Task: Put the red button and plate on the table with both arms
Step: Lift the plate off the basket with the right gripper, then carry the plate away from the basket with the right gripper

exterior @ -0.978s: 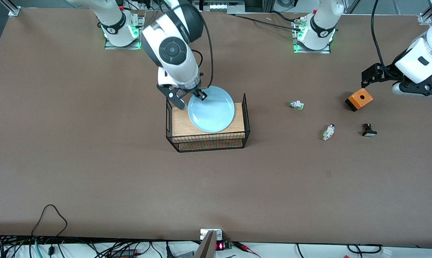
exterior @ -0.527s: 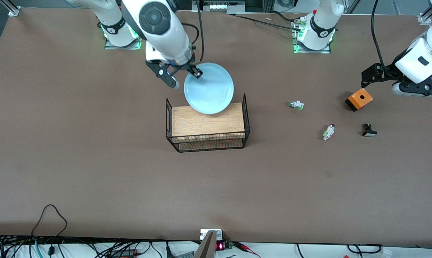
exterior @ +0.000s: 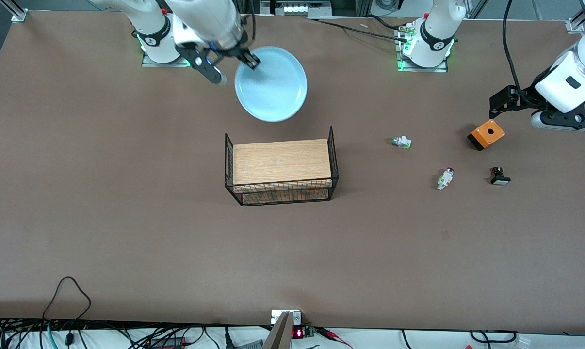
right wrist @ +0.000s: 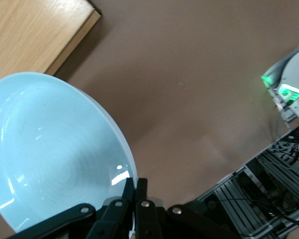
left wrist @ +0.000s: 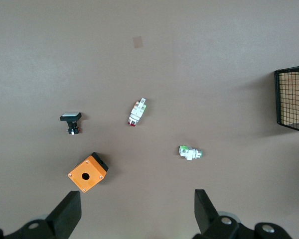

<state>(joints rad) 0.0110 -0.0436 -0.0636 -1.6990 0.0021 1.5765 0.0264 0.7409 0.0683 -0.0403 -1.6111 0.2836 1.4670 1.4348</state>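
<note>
My right gripper [exterior: 248, 60] is shut on the rim of the pale blue plate [exterior: 271, 83] and holds it in the air over the table [exterior: 127, 232], between the wire rack and the right arm's base. In the right wrist view the plate [right wrist: 50, 154] is pinched edge-on in the gripper [right wrist: 135, 186]. The red button [exterior: 445, 178] lies on its side on the table toward the left arm's end; it also shows in the left wrist view [left wrist: 136, 111]. My left gripper [exterior: 501, 103] is open and empty, up over the table beside the orange box [left wrist: 134, 214].
A black wire rack with a wooden top [exterior: 280, 162] stands mid-table, its top bare. Near the red button lie a green-capped white piece [exterior: 401, 142], a black piece with white cap [exterior: 499, 176] and an orange box [exterior: 486, 134].
My right gripper has lifted the plate off the rack's wooden top and carried it toward the right arm's base. The left arm has not moved.
</note>
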